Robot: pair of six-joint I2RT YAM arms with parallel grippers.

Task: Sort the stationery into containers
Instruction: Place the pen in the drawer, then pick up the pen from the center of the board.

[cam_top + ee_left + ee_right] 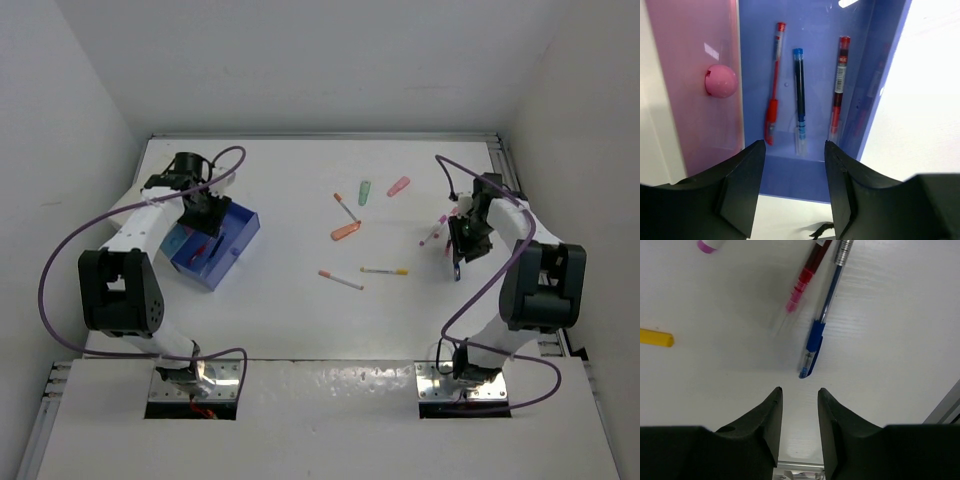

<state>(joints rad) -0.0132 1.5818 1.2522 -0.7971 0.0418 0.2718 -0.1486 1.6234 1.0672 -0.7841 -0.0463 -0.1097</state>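
The left gripper (794, 150) is shown with its jaws spread and nothing between them, held above the near end of the blue box (880, 75). Just beyond its fingertips, three pens are laid lengthwise in that box: a red pen (774, 85), a blue pen (799, 95) and a dark red pen (840, 85). To the gripper's left, one pink rounded piece (721, 80) is seen in the pink box (695, 40).

The right gripper (799, 392) is held over the table (890, 365), its jaws narrowly parted and empty. A blue-clipped pen (822, 315) lies just ahead of them, with a red-tipped pen (802, 282) beside it.

The sorting is judged partly done. Between the arms, an orange marker (346, 231), a green piece (364, 192), a pink stub (398, 186), an orange-ended pen (345, 207), a white pen (340, 279) and a yellow pen (384, 270) are left loose.
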